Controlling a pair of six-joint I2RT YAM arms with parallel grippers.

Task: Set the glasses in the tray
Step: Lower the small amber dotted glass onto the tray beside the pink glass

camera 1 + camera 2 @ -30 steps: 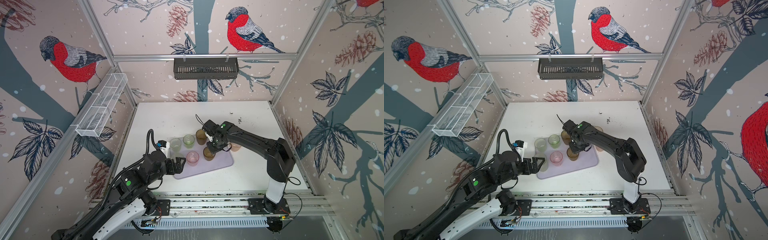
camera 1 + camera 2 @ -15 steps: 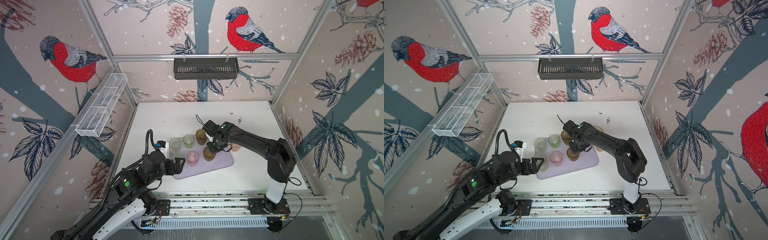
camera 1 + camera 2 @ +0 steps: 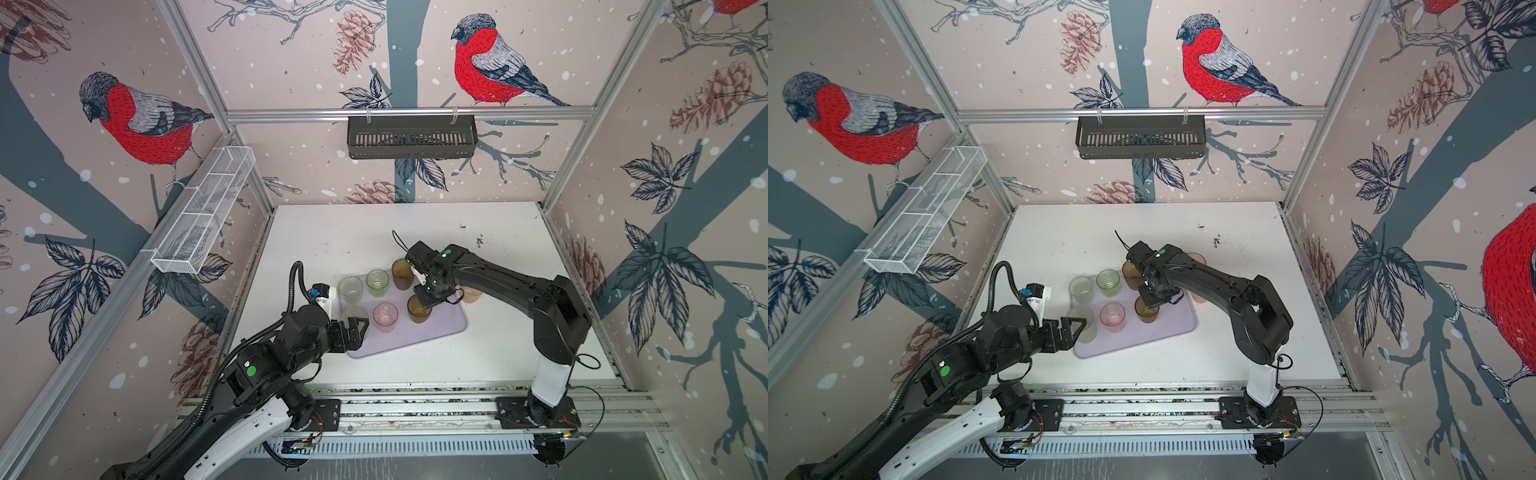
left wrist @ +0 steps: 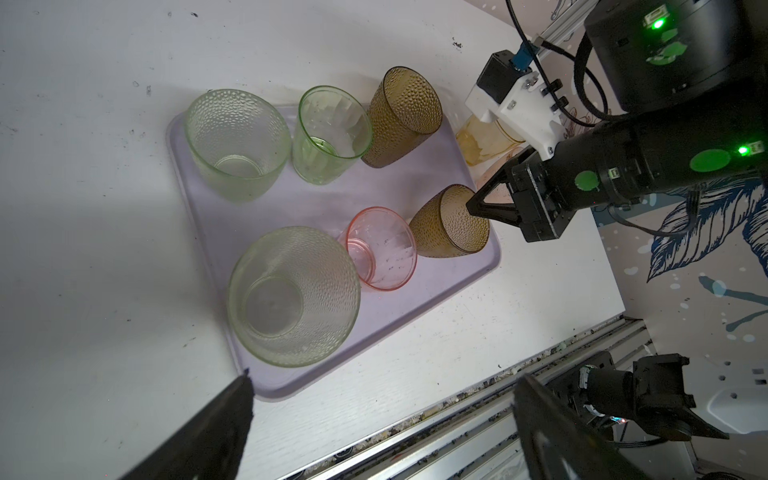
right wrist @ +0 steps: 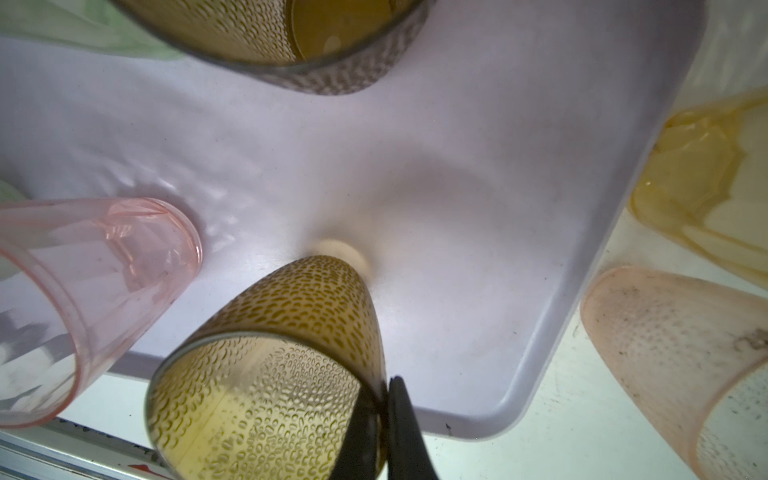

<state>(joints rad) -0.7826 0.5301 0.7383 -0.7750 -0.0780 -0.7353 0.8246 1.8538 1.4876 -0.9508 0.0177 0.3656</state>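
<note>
- On the tray [image 3: 440, 330], six glasses are seen upright; the front brown glass [image 5: 266, 395] is pinched at its rim by the clenched right gripper [image 5: 380, 409].
- Beside the tray, the amber glass [image 5: 706, 174] and the peach glass [image 5: 665, 353] are largely hidden under the right arm [image 3: 498, 276] in both top views.
- The near pale green glass [image 4: 291, 295] is partly covered there by the released left gripper [image 3: 358, 328], held well higher, short of it.
- Whether that brown glass is lifted cannot be told.
- Since a second earlier, nothing is seen shifted.
</note>
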